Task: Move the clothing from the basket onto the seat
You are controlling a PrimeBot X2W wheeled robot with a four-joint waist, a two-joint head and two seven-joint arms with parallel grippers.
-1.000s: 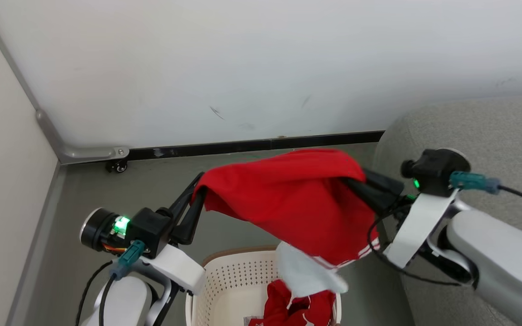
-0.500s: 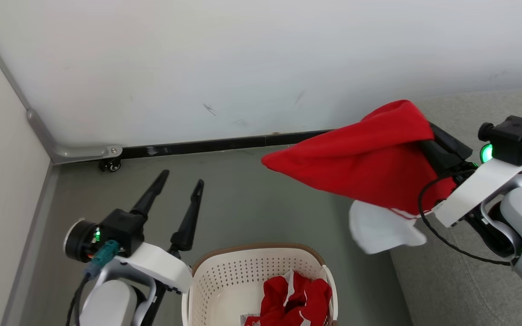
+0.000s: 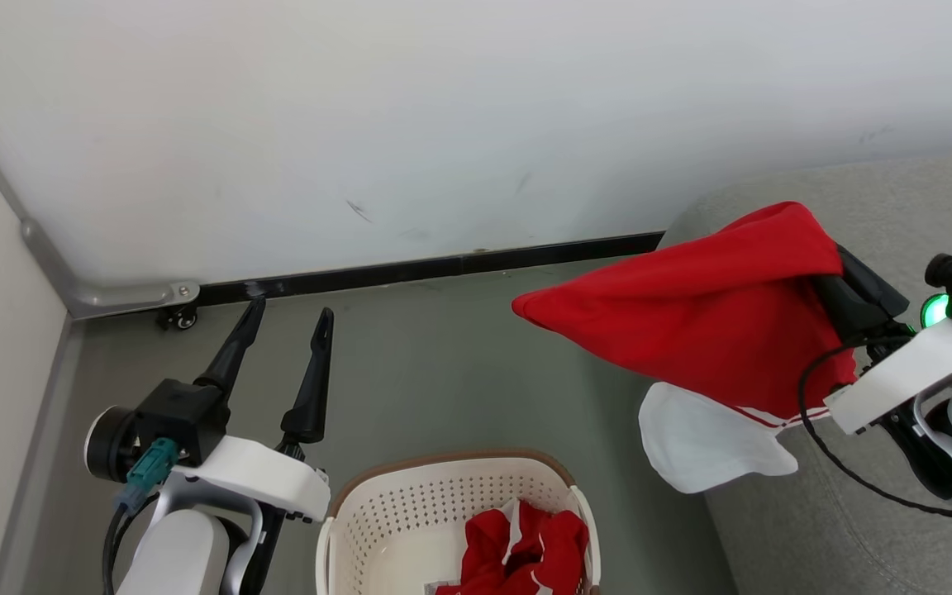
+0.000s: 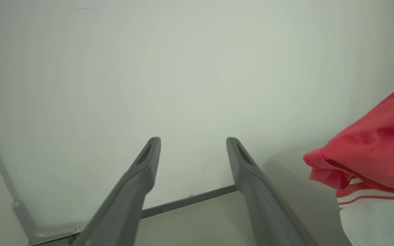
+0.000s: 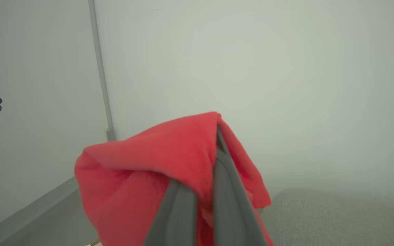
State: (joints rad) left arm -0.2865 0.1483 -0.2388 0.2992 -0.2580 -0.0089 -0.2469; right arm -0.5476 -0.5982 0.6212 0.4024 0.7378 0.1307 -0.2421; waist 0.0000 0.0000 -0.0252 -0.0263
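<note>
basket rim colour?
Brown. The basket rim shows best in the head view.

I find no writing, number or brand that I can read. A corner of a sticker [image 3: 441, 587] shows on the floor of the basket [image 3: 410, 496], cut off at the bottom of my head view. The white marks on the red clothing [image 3: 525, 549] lying there are too cropped to read as letters.

The left gripper [image 3: 291, 307] and right gripper [image 5: 215, 153] each bear two long tapering dark-grey fingers [image 4: 139, 177] on a black block [image 3: 183, 413]. Behind it sit a white bracket [image 3: 253, 475], a teal connector [image 3: 145, 467] with black cable [image 3: 109, 545], and a rounded pale-grey forearm [image 3: 178, 554].
</note>
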